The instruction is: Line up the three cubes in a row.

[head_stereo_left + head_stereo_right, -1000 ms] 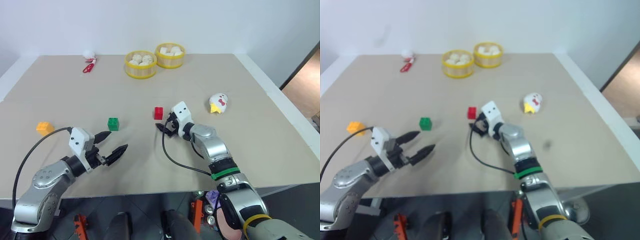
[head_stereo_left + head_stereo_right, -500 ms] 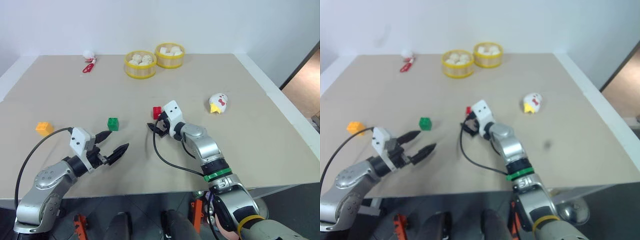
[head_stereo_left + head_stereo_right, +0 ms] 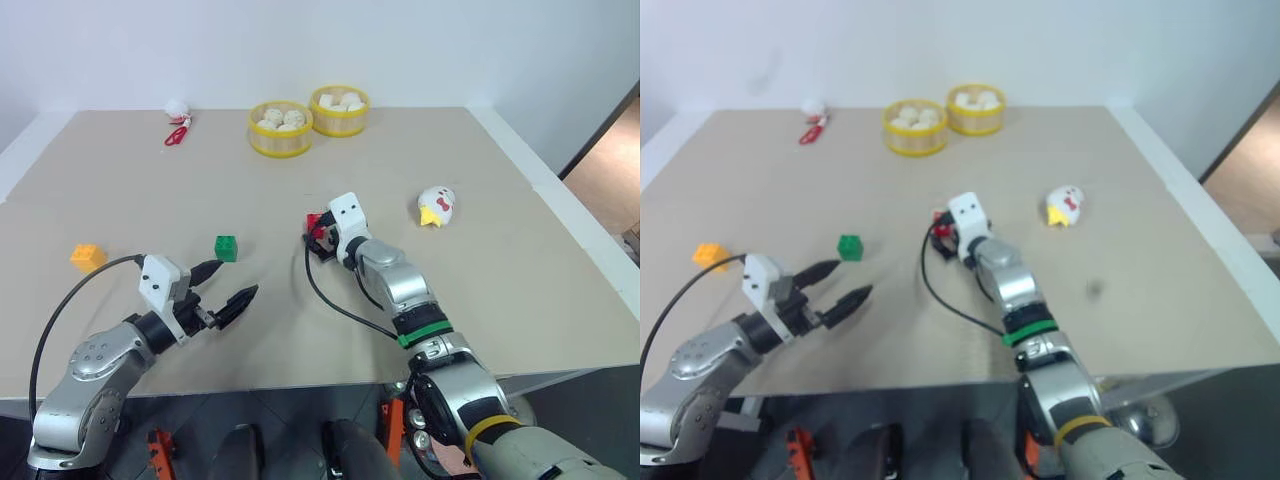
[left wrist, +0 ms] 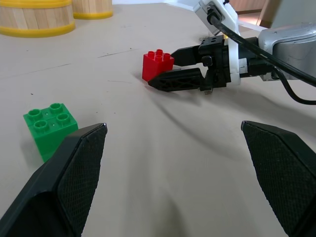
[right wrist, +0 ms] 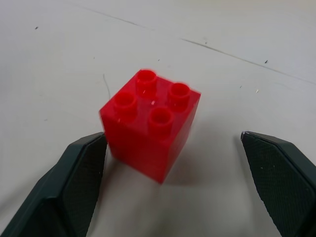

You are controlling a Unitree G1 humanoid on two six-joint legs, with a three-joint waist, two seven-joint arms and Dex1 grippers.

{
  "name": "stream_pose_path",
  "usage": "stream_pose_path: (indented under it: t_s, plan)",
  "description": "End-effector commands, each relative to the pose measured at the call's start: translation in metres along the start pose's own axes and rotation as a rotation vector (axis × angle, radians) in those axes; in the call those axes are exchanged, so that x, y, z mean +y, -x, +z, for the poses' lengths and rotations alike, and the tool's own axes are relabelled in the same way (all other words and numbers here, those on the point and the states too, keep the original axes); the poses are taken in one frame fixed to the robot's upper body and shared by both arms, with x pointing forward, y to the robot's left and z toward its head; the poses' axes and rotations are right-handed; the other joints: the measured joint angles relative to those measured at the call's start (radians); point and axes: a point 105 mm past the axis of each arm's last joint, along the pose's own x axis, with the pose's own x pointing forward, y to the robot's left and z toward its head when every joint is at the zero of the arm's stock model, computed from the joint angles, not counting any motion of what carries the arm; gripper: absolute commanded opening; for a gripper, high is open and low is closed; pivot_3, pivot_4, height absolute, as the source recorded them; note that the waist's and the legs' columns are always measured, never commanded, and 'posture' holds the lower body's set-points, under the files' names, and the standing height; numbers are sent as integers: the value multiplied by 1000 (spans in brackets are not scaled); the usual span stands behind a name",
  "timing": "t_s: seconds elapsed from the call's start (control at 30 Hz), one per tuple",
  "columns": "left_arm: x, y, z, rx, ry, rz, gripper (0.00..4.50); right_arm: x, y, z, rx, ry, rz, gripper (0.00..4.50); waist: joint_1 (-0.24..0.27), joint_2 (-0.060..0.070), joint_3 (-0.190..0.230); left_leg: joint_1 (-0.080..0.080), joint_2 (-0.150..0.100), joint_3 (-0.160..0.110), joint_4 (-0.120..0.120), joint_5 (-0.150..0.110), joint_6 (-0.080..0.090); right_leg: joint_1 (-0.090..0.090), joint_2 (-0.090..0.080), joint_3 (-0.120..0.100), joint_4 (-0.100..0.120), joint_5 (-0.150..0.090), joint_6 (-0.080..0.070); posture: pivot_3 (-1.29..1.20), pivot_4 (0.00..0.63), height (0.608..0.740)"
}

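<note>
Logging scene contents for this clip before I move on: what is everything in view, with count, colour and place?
Red studded plastic cube: one, mid-table, between the right gripper's open fingers, nearer one finger.
Green studded plastic cube: one, left of the red one, just beyond the left gripper.
Orange-yellow studded plastic cube: one, near the table's left edge.
Round steamer baskets with yellow rims: two, side by side at the far middle, holding pale buns.
White-and-red chicken-shaped toy: one, right of the red cube.
Small red-and-white object: one, far left; too small to identify.
Beige table: one, bearing everything.
Left gripper: black fingers, open, low over the near left.
Right gripper: black fingers, open, at the red cube.
</note>
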Motion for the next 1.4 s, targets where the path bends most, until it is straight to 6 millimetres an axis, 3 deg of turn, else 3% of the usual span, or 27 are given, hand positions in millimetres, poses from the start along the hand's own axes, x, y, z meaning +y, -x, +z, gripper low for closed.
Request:
stream_pose_path:
  t_s: [0.03, 0.23, 0.37, 0.57, 0.77, 1.03, 1.17, 1.3, 1.4]
  plan:
    - [-5, 0, 13, -48, -31, -11, 4500, 0, -3, 19, -58, -14, -11, 4465, 0, 0, 0, 0, 0, 0, 0, 0, 0, 0, 0, 0, 0, 0, 0, 0, 150, 740]
    - [-4, 1, 14, -51, -32, -1, 4500, 3, -3, 17, -56, -19, 0, 4465, 0, 0, 0, 0, 0, 0, 0, 0, 0, 0, 0, 0, 0, 0, 0, 0, 150, 740]
    - [-4, 1, 14, -54, -31, 5, 4500, 3, -3, 17, -58, -18, 5, 3370, 0, 0, 0, 0, 0, 0, 0, 0, 0, 0, 0, 0, 0, 0, 0, 0, 150, 740]
    - [-4, 4, 13, -54, -30, 15, 4500, 3, -5, 19, -64, -11, 10, 1230, 0, 0, 0, 0, 0, 0, -1, 0, 0, 0, 0, 0, 0, 0, 0, 0, 150, 740]
    - [-2, 6, 13, -51, -31, 24, 4500, 1, -5, 22, -84, 22, 17, 1177, 0, 0, 0, 0, 0, 0, -1, 0, 0, 0, 0, 0, 0, 0, 0, 0, 150, 740]
    - [4, 15, 4, -5, -36, 21, 4500, -14, 9, 45, -229, 80, 129, 1177, 0, 0, 0, 0, 0, 0, -4, 0, 0, -1, 0, 0, -1, -1, -1, 0, 150, 740]
    - [5, 27, -3, 25, -49, -46, 4500, -11, 44, 47, -286, 173, 453, 1177, 1, 0, 0, 1, 0, 0, -6, 0, 0, -1, 0, 0, -1, -2, -2, 0, 150, 740]
    - [3, 34, -1, 28, -74, -116, 4500, 0, 85, 25, -217, 280, 764, 1177, 4, 0, 0, 1, -1, 0, -9, -1, -1, -1, -1, -1, -2, -5, -3, 0, 150, 740]
    - [0, 35, -5, 65, -111, -176, 4500, 1, 103, 19, -173, 264, 880, 1177, 0, 0, 0, 3, 0, 0, -10, -1, -2, -1, 0, -1, -1, -6, -5, 0, 150, 740]
